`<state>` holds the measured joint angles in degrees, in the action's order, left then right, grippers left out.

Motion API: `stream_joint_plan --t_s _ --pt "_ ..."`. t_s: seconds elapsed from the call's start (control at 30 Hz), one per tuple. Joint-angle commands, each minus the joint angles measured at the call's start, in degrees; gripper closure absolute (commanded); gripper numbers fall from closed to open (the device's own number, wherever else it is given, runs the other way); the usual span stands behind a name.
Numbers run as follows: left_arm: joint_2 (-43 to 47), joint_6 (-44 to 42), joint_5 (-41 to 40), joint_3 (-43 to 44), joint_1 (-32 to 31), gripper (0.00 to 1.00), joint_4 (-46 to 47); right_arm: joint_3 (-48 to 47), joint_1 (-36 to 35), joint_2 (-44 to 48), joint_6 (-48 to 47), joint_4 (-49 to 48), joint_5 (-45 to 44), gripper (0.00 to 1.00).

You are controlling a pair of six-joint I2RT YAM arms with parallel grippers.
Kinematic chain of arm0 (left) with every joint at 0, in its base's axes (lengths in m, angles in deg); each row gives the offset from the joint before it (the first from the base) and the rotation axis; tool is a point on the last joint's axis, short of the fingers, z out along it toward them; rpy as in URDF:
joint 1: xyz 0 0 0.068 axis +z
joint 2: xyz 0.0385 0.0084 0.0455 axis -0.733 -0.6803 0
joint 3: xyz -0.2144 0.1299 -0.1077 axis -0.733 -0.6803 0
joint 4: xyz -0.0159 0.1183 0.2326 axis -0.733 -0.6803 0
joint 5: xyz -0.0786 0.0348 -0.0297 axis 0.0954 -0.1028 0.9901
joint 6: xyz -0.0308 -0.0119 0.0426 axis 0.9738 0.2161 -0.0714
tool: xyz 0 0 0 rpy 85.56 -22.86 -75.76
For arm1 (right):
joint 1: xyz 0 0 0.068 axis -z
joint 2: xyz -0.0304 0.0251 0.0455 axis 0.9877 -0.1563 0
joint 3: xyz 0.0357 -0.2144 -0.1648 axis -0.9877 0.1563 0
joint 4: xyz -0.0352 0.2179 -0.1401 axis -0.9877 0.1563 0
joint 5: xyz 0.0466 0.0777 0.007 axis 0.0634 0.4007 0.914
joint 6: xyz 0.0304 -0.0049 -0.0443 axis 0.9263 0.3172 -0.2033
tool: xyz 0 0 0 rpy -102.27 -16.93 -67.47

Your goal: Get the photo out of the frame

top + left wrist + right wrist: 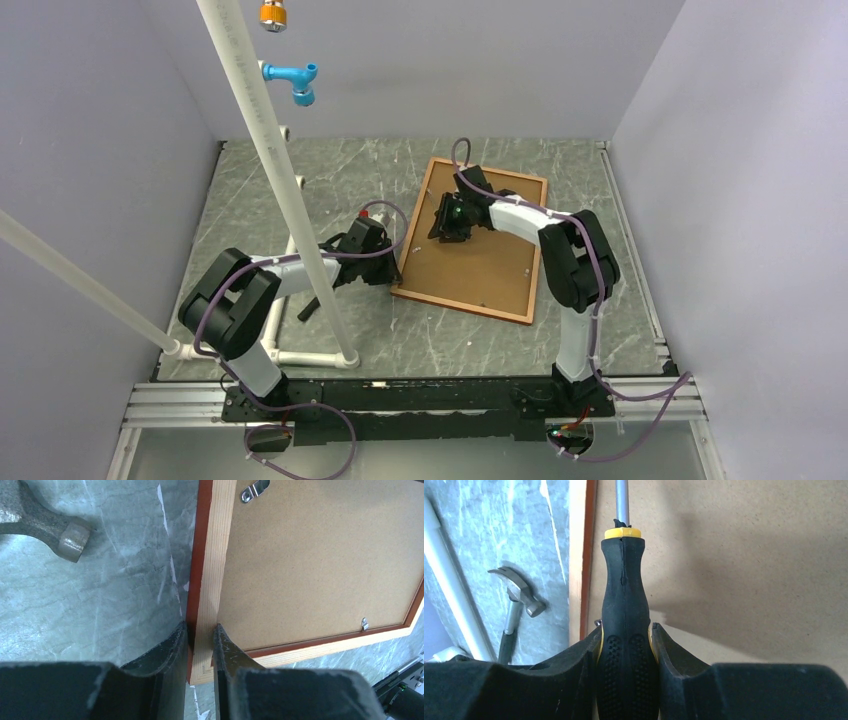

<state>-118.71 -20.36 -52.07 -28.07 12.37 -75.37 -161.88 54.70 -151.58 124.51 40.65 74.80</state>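
The frame [460, 306] lies face down on the grey table. The photo shows only its brown board backing [485, 255]; the print side is hidden. My left gripper [385, 262] is shut on the frame's left rail [210, 570] near a corner, one finger outside the rail and one on the backing [320, 565]. My right gripper [447, 222] is shut on a black and yellow screwdriver [625, 610]. It holds the screwdriver over the backing [749, 555], with the shaft pointing along the frame's rail [579, 555].
A hammer [519, 595] lies on the table left of the frame; its head shows in the left wrist view [40, 520]. A white pipe rig [280, 180] stands at the left. A metal hanger [254, 490] and a small tab [365, 624] sit on the frame's back.
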Motion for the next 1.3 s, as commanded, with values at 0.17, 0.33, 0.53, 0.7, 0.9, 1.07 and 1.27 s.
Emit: stream_joint_plan --t_s 0.17,0.33,0.53,0.7,0.9,1.07,1.27 --pt "0.7 2.1 1.9 -1.1 -1.1 1.00 -3.5 -4.4 -1.0 -2.5 3.7 -0.7 -3.7 1.00" --pt "0.6 3.7 -0.3 -1.3 -1.1 1.00 -5.6 -7.0 -1.1 -5.1 5.4 1.1 -8.1 1.00" --pt "0.2 4.6 -1.2 -2.1 -1.2 1.00 -5.8 -12.8 -1.0 -9.4 7.9 8.2 -17.5 1.00" --pt "0.2 2.8 -1.1 -1.2 -1.2 1.00 -6.4 -11.5 -0.2 -4.5 3.1 6.1 -17.2 1.00" --pt "1.0 -1.8 -1.0 2.2 -0.3 1.00 -8.9 -10.6 -0.1 6.7 -4.8 11.7 -20.2 1.00" --pt "0.2 -7.2 -0.4 4.7 0.1 1.00 -11.7 -2.0 -0.1 16.3 -6.7 14.0 -18.8 1.00" --pt "1.1 -10.7 -2.6 4.7 2.6 1.00 -16.1 9.2 0.7 28.9 -8.4 17.7 -23.5 1.00"
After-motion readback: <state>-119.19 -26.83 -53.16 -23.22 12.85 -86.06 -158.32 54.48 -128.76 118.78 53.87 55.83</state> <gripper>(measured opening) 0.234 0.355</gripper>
